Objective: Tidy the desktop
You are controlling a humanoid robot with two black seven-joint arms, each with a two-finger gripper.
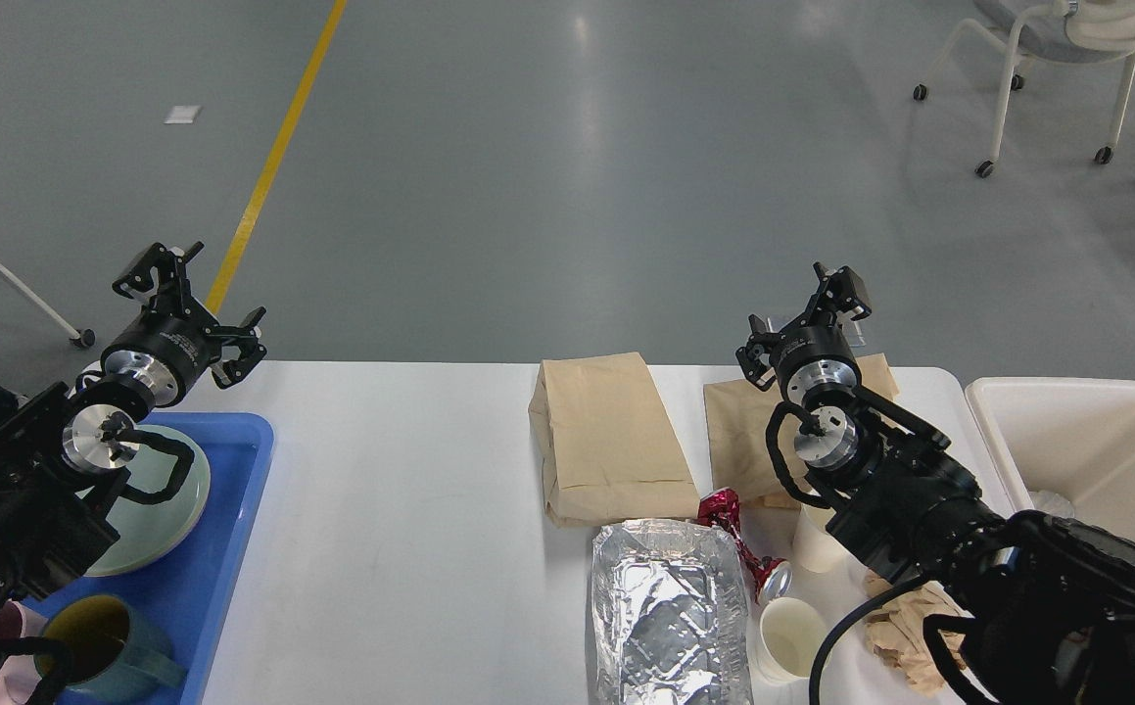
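Counter (401, 509) space is filled across the lower view, below the grey floor. At its left edge a blue tray (234, 548) is seen with a green plate (170, 509) and a mug (102, 656). Above the tray, the left end effector (190, 299) is held wide and empty. Right of centre, two paper bags (601, 436), a foil sheet (665, 612) and cups (787, 636) are laid. The right end effector (807, 308) is spread over the counter's far edge. A white bin (1096, 441) is set beside the counter.

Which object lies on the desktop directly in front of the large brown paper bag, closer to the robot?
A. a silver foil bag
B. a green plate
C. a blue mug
A: the silver foil bag lies on the desktop just below the brown paper bag in the head view.
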